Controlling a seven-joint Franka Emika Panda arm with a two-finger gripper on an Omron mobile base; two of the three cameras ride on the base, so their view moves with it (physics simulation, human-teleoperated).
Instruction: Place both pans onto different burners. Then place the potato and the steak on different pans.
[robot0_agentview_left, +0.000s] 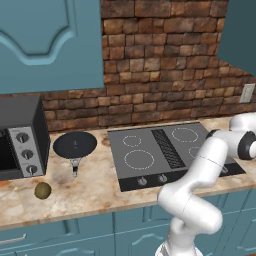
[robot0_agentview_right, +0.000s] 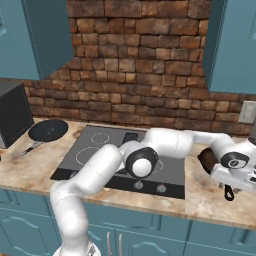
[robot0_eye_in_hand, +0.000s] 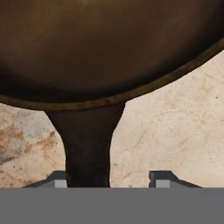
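While the black pan (robot0_agentview_left: 75, 144) sits on the worktop (robot0_agentview_left: 95, 190) left of the cooktop (robot0_agentview_left: 170, 152), with the potato (robot0_agentview_left: 43, 190) nearer the front edge, the arm reaches right of the cooktop. Gripper (robot0_eye_in_hand: 109, 180) is part open, straddling the brown skillet's handle (robot0_eye_in_hand: 87, 144); left fingertip (robot0_eye_in_hand: 60, 180) touches it, right stands apart. The skillet (robot0_agentview_right: 207, 160) rests on the worktop.

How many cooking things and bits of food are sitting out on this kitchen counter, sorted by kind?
Pans: 2, a black pan left of the cooktop and a brown skillet to its right, at the gripper.
Potatoes: 1, the potato near the counter's front edge.
Toaster ovens: 1, the toaster oven at far left.
Total: 4
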